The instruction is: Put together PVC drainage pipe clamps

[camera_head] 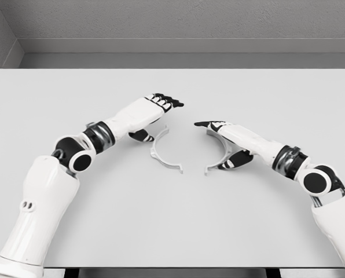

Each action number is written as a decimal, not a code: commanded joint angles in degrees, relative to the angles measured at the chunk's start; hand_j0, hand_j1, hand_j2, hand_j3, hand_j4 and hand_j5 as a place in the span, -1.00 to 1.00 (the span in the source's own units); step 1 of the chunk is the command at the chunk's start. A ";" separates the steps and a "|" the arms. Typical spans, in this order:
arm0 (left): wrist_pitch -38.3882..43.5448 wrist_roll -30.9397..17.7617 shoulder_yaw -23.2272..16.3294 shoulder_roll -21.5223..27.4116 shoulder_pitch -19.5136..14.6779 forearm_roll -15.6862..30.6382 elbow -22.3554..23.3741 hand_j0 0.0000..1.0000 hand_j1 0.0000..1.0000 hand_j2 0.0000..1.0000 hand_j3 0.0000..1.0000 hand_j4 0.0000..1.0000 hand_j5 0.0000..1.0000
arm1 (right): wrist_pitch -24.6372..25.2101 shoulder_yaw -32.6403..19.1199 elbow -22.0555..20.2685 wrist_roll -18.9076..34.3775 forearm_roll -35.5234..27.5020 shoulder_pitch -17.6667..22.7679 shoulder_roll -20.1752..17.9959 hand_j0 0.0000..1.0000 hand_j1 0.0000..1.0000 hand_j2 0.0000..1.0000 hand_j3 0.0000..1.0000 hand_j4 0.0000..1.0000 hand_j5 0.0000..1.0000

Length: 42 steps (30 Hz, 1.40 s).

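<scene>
Two pale grey half-ring clamp pieces lie on the white table (172, 220), their open sides facing each other. The left clamp half (161, 156) curves from beside my left thumb down to a flat tab near the middle. The right clamp half (219, 155) is partly hidden under my right hand. My left hand (155, 116) hovers just above and left of its piece, fingers stretched out and relaxed, thumb beside the ring's upper end. My right hand (221, 142) lies over its piece, fingers extended above the arc and thumb below it, holding nothing firmly.
A grey wall runs behind the table's far edge (172, 69). Both forearms slant in from the lower corners across the tabletop. The gap between the two clamp halves is narrow.
</scene>
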 commanded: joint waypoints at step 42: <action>-5.48 0.04 4.07 4.36 9.05 2.69 -12.41 1.00 1.00 1.00 1.00 1.00 1.00 | -7.04 0.02 -3.76 -6.64 0.30 -2.90 -21.72 1.00 1.00 1.00 1.00 1.00 1.00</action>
